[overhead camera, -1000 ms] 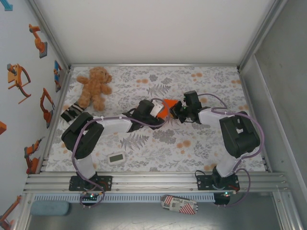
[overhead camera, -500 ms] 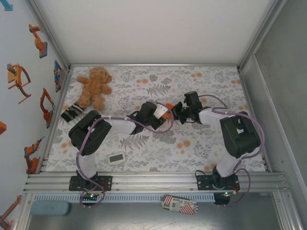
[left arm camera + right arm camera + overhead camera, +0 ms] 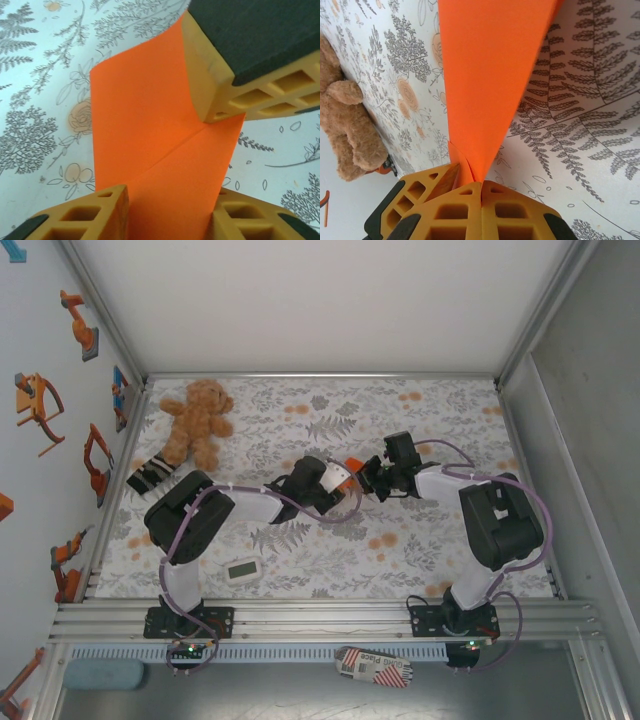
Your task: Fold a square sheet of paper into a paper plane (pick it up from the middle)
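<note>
- Near the middle of the flower-patterned counter (image 3: pixel 420 540), a little toward the far side: bright orange sheet of thin paper (image 3: pixel 353 461), folded, spanning the gap between the two grippers.
- Pinched at its narrow end by the right gripper (image 3: pixel 481 185), both yellow fingers pressed flat together on the tip.
- Long axis straight away from that pinch, toward the left gripper (image 3: pixel 170 212), with the narrow end to the right and the wide end to the left.
- Jaws of the left gripper part-way apart, with the wide end of the sheet lying in the gap and reaching both of its yellow fingers (image 3: pixel 85 217). Squeezed or merely flanked: impossible to tell.
- Seen from the left wrist: one straight crease slanting across the sheet and ending at a right-gripper finger (image 3: pixel 220 85), plus a free corner at upper left over the cloth.
- Seen from the right wrist instead: the taper, the closed pinch, and a brown plush teddy bear (image 3: pixel 347 130) off to one side.
- From the top camera, merely a small orange patch between the gripper heads, crease hidden. Also the bear at far left and a small white rectangular timer (image 3: pixel 243 569) at near left, both well apart from the sheet.
</note>
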Robot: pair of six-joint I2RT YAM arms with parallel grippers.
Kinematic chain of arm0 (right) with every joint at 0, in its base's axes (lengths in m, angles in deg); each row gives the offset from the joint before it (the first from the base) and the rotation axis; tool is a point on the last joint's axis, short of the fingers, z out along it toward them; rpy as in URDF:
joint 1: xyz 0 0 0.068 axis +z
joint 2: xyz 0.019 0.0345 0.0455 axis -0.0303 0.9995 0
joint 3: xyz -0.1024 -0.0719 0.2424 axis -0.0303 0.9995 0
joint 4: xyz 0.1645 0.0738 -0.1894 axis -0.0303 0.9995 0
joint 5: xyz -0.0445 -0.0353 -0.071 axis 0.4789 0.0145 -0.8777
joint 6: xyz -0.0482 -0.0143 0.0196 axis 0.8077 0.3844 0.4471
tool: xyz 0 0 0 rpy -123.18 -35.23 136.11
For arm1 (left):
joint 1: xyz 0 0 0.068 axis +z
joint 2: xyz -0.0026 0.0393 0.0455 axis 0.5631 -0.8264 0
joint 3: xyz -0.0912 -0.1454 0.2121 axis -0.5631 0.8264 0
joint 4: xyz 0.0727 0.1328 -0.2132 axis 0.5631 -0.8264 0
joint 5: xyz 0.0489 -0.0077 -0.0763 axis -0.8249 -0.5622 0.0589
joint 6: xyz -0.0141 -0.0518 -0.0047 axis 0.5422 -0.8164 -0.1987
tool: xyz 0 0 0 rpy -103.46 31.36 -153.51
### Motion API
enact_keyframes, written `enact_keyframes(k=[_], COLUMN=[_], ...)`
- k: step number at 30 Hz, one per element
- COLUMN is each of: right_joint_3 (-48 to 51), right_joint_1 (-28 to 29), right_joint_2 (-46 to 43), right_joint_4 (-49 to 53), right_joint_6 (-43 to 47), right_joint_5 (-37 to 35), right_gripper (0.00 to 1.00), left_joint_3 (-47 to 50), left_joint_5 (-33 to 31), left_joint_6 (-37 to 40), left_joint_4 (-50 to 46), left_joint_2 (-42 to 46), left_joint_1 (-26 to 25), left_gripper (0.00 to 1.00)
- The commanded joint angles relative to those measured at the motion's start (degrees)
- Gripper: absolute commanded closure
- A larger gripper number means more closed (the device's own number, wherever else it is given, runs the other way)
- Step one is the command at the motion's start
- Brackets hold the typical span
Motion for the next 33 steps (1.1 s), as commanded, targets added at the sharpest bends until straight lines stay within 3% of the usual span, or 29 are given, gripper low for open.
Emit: enact_keyframes(k=[1,11,27,33], right_joint_3=[-2.7,-4.6,-5.4,-5.4], right_joint_1=[-0.4,-0.4,0.0,0.1], right_joint_2=[-0.7,0.2,0.9,0.9], right_joint_4=[3.3,7.8,9.0,9.0], right_joint_6=[2.5,6.3,8.1,8.1], right_joint_5=[-0.1,-0.9,-0.7,-0.6], right_gripper=[1.00,1.00,1.00,1.00], left_joint_3=[-1.6,-0.9,-1.5,-1.4], left_joint_5=[2.5,1.7,2.7,2.1], left_joint_6=[0.8,1.7,-1.0,-0.9], left_joint_4=[-2.7,-4.0,-4.4,-4.9], left_joint_2=[-1.1,1.0,3.1,2.4], left_joint_1=[-0.7,-1.1,-1.7,-1.9], left_gripper=[0.58,0.62,0.57,0.59])
